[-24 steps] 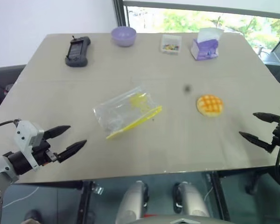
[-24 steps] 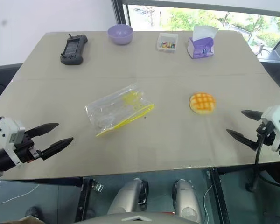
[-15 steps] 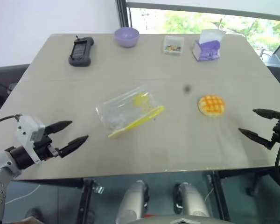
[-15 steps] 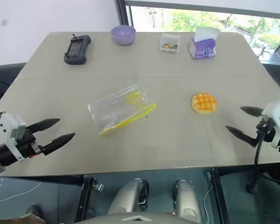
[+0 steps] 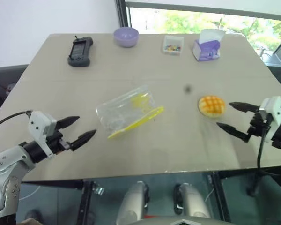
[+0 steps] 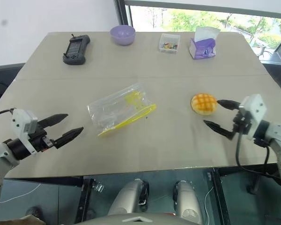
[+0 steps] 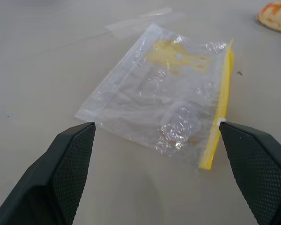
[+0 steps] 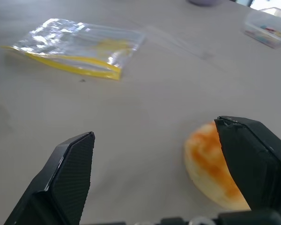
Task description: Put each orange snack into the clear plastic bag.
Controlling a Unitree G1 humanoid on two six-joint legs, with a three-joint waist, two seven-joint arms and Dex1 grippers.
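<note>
The orange snack (image 5: 211, 105), a round yellow-orange bun with a brown grid on top, lies on the table right of centre. The clear plastic bag (image 5: 129, 111), crinkly with a yellow zipper strip, lies flat near the middle. My right gripper (image 5: 224, 114) is open just right of the snack, its fingers pointing at it; in the right wrist view the snack (image 8: 210, 168) sits partly behind one finger. My left gripper (image 5: 86, 126) is open over the table's front left, short of the bag, which spans the gap between its fingers in the left wrist view (image 7: 164, 98). Neither gripper holds anything.
Along the far edge stand a black handheld controller (image 5: 79, 50), a purple bowl (image 5: 126, 36), a small clear box of colourful bits (image 5: 172, 44) and a purple tissue box (image 5: 207, 47). The table's front edge (image 5: 145, 173) runs just below both grippers.
My right gripper has moved left, from near the table's right edge to right beside the snack. My left gripper has edged right toward the bag. Snack and bag lie as before.
</note>
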